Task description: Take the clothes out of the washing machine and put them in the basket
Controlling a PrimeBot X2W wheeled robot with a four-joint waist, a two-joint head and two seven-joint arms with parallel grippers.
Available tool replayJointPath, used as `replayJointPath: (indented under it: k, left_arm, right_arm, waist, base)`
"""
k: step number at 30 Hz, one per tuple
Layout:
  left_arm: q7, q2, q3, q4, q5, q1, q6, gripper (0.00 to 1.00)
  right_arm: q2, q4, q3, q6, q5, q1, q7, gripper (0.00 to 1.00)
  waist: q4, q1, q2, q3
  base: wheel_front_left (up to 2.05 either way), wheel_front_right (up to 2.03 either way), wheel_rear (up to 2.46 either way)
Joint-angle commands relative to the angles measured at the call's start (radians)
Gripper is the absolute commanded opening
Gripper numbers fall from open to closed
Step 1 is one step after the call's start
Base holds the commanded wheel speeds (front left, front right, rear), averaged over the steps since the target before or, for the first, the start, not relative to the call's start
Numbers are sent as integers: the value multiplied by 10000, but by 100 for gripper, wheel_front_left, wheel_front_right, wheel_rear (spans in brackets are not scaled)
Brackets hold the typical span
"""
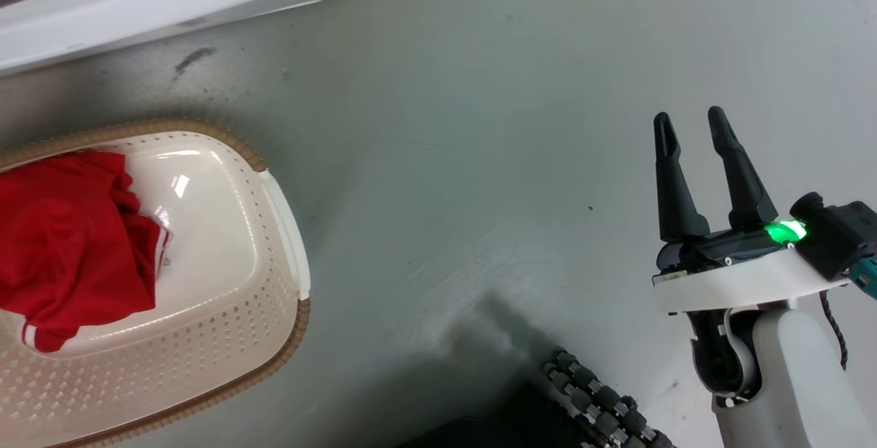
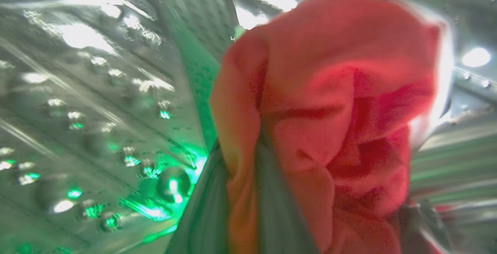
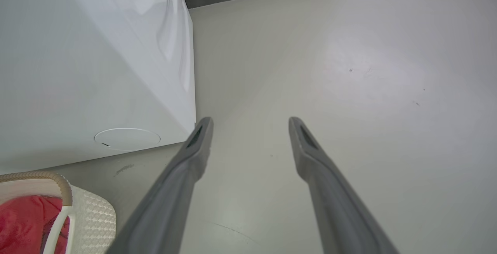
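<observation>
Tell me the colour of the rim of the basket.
The rim of the basket is brown with a woven look; the head view shows it best.

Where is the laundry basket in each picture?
Head view: the basket sits at the lower left, red clothes inside.
Right wrist view: its corner pokes into the bottom left.
Left wrist view: this looks inside the steel drum, where the left gripper pinches a red cloth.
Shared landmark: the white washing machine, above the basket in head and right wrist views.
</observation>
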Motion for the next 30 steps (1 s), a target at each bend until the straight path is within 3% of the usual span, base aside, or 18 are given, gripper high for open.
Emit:
replayJointPath:
  k: [1,12,21,26,30]
  left_arm:
    - [-488,23,7,59,-68,177,28,0]
    - [-4687,-9,-730,-110,-896,1874,16,0]
    - [-7688,-480,-1374,10,-1366,3656,15,0]
    - [-8448,-791,-1237,-108,-1729,4789,15,0]
    - [-8539,-868,-712,-874,-1330,5672,148,0]
  right_arm:
    - [8,3,-91,-7,-148,-192,-25,100]
    - [4,378,-740,-8,-682,-16,-24,100]
    - [2,590,-1246,-8,-1425,361,-24,100]
    - [1,726,-1316,-7,-1737,713,-25,100]
    - [2,834,-1364,-7,-1914,969,-24,100]
  waist:
    - [174,-1,0,-193]
    - [1009,-1,0,-1796]
    - [1867,-1,0,-3453]
    - [2191,-1,0,-4472]
    - [2390,-1,0,-5172]
  base:
    - [0,0,0]
    - [0,0,0]
    - [0,0,0]
    - [0,0,0]
    - [0,0,0]
